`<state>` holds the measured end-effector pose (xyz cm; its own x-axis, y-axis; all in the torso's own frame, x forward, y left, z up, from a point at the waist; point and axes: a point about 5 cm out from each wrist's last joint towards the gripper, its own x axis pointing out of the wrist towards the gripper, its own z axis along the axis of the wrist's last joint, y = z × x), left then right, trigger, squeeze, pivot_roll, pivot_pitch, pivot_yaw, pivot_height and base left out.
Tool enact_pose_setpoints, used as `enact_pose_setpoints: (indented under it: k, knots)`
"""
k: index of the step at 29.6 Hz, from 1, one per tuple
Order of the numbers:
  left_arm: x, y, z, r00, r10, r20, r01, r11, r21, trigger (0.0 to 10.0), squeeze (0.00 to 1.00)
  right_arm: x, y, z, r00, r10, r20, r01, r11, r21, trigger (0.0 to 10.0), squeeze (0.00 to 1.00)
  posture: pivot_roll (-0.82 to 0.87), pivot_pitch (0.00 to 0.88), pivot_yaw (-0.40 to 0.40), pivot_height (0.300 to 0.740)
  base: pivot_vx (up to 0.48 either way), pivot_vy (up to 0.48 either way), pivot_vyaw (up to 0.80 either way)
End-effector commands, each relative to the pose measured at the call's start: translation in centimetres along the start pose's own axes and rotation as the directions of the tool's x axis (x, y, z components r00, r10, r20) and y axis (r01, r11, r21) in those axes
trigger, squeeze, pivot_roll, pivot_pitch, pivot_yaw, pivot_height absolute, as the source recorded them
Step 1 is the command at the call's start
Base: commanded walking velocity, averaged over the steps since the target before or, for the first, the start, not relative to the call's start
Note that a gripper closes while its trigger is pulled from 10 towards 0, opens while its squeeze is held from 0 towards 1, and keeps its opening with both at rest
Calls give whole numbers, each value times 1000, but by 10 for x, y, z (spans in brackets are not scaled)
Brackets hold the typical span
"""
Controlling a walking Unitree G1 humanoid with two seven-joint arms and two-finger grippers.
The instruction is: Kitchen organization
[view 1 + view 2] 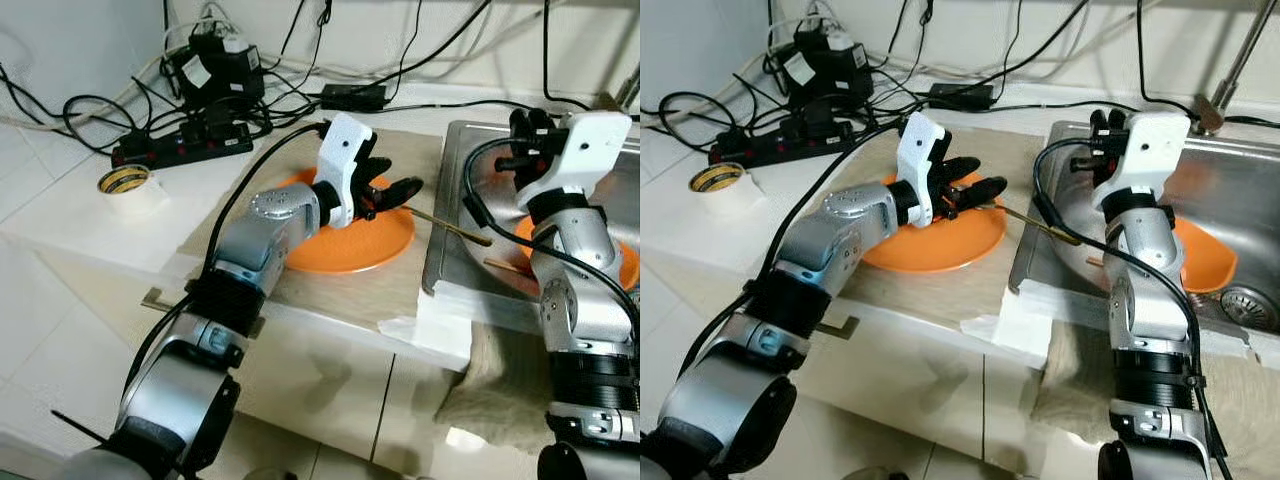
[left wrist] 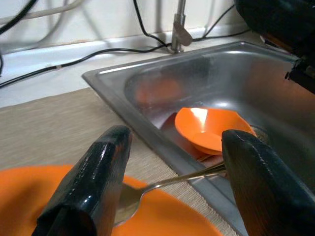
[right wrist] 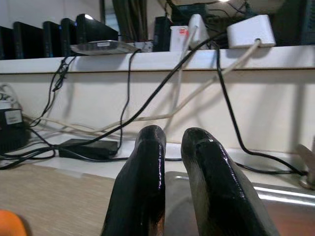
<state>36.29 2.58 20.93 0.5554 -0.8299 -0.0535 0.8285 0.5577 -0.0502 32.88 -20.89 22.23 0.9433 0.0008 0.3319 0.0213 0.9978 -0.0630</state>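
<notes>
My left gripper (image 1: 395, 185) hovers open over an orange plate (image 1: 340, 250) on the beige counter mat. A metal spoon (image 1: 1035, 225) lies between its fingers: the bowl rests on the plate and the handle reaches over the sink's edge. In the left wrist view the spoon (image 2: 162, 184) runs loose across the wide gap between the two fingers. An orange bowl (image 2: 209, 128) sits in the steel sink (image 1: 1240, 190). My right gripper (image 1: 1105, 122) is raised above the sink's left side, shut on nothing.
A black power strip (image 1: 180, 148), an adapter (image 1: 350, 97) and tangled cables crowd the counter's back. A tape roll (image 1: 125, 180) lies at the far left. The faucet (image 1: 1230, 60) stands behind the sink. A cloth (image 1: 490, 390) hangs over the counter's front edge.
</notes>
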Motion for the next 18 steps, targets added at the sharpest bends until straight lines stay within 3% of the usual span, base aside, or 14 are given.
enact_pose_setpoints:
  k: [1, 7, 18]
  knots:
    - [2, 4, 3, 1000, 2, -3, -2, 1000, 22, 10000, 0, 0, 4, 6, 1000, 8, 18, -8, 1000, 14, 10000, 0, -104, 0, 124, 740, 0, 0, 0]
    - [9, 11, -2, 999, 18, -42, -17, 999, 37, 10000, 0, -3, 3, 5, 1000, 10, 11, -10, 1000, 8, 10000, 0, -118, 0, 129, 740, 0, 0, 0]
    - [9, 22, -6, 994, 72, -78, -68, 996, 54, 10000, 0, -7, 2, 5, 1000, 11, -1, -11, 1000, 4, 10000, 0, -125, 0, 126, 740, 0, 0, 0]
